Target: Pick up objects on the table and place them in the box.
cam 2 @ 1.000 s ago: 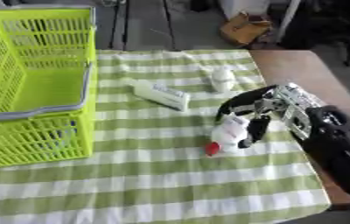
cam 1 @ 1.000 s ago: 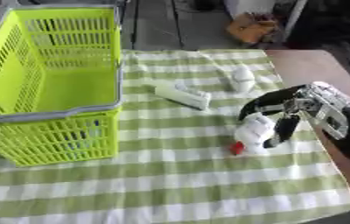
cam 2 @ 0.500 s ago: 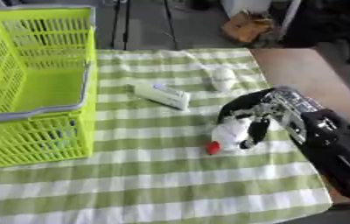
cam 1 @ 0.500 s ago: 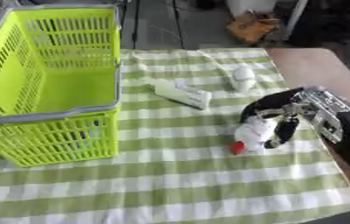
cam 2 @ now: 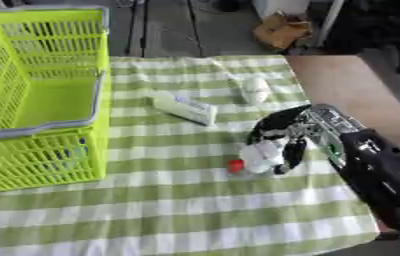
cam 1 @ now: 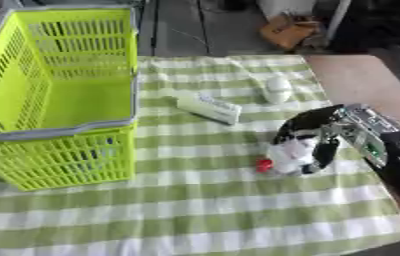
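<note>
A white bottle with a red cap [cam 1: 284, 157] lies on the green checked cloth [cam 1: 195, 215] right of centre, cap pointing left. My right hand [cam 1: 313, 137] comes in from the right and its fingers curl over and around the bottle's body. Further back lie a white rectangular tube or pack [cam 1: 209, 108] and a small white rounded bottle [cam 1: 277, 89]. The lime-green basket [cam 1: 59, 95] stands on the left and has something blue and white in it. My left hand shows in neither view.
The bare brown tabletop [cam 1: 365, 85] runs along the right of the cloth. A cardboard box [cam 1: 288, 30] sits on the floor beyond the table's far edge. Open cloth stretches across the front.
My right hand has settled a little lower and closer round the red-capped bottle. The bottle still lies on the cloth; the other things have not moved.
</note>
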You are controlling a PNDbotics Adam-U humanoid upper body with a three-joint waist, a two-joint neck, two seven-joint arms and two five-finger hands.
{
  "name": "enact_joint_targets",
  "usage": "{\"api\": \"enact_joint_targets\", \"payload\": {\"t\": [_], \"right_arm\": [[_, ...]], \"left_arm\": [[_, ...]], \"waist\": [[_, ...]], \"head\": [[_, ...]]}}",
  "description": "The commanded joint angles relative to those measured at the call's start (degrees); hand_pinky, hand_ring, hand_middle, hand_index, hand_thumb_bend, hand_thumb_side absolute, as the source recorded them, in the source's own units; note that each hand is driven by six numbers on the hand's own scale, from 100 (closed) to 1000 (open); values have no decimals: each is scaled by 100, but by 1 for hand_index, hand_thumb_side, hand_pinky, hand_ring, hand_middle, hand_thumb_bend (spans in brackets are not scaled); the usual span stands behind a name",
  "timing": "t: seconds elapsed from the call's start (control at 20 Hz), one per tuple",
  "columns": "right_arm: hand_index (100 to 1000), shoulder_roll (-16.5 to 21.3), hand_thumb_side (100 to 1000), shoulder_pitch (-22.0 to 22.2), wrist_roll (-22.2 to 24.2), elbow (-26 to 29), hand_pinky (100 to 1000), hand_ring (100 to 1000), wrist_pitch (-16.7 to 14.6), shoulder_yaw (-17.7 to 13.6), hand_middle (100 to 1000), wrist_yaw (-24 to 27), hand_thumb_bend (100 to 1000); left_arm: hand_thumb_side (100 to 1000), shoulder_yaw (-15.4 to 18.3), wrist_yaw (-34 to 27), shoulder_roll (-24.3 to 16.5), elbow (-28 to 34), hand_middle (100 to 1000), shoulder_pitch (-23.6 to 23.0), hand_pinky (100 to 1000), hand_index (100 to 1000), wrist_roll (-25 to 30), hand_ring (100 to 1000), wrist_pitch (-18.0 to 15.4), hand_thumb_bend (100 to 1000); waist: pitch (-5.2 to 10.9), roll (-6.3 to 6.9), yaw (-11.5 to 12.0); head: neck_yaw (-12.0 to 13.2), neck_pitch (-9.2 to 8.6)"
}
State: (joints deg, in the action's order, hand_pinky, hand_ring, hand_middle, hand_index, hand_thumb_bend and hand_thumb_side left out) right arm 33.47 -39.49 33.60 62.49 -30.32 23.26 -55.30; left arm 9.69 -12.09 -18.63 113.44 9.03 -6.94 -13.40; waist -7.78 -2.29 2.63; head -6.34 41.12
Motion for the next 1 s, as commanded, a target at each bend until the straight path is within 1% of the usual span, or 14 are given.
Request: {"api": "enact_joint_targets", "payload": {"t": [0.05,0.25,0.3,0.35,0.5,0.65,0.8,0.9,1.0], "right_arm": [[544,176,155,-197,417,143,519,536,-756,-194,518,-101,414],[549,249,164,-256,135,381,524,540,-561,-385,522,-100,409],[552,260,176,-266,101,430,534,546,-513,-413,526,-103,391],[553,284,178,-391,8,576,536,547,-386,-559,526,-157,386],[557,285,192,-621,-120,927,547,553,-118,-825,531,-365,374],[559,161,198,-892,-282,1130,551,555,74,-1094,533,-608,363],[556,17,204,-1074,-459,1199,552,556,155,-1257,532,-834,358],[556,-220,212,-1319,-654,1214,553,564,194,-1379,528,-1003,350],[556,-388,212,-1462,-831,1141,553,564,184,-1410,528,-1172,350]], "left_arm": [[880,18,-14,-94,115,866,61,714,813,-7,896,-8,295],[879,26,-13,-101,115,866,63,714,813,-18,896,-6,295],[879,26,-13,-102,115,866,62,714,813,-20,896,-6,296],[879,27,-13,-102,115,866,56,714,813,-22,896,-4,296],[879,29,-14,-107,115,866,47,713,813,-26,896,1,297],[878,28,-18,-108,115,866,36,714,813,-29,896,9,297],[879,23,-24,-104,115,866,28,714,813,-26,896,17,297],[877,15,-30,-105,115,865,14,714,813,-21,896,24,297],[877,10,-36,-107,115,865,5,714,813,-17,896,28,297]], "waist": [[88,-4,-16],[95,-11,-24],[97,-11,-25],[113,-14,-30],[141,-26,-31],[169,-33,-32],[186,-28,-35],[216,-22,-15],[235,-21,-9]], "head": [[7,-44],[25,-55],[28,-57],[35,-54],[46,-55],[55,-55],[63,-55],[65,-68],[69,-66]]}}
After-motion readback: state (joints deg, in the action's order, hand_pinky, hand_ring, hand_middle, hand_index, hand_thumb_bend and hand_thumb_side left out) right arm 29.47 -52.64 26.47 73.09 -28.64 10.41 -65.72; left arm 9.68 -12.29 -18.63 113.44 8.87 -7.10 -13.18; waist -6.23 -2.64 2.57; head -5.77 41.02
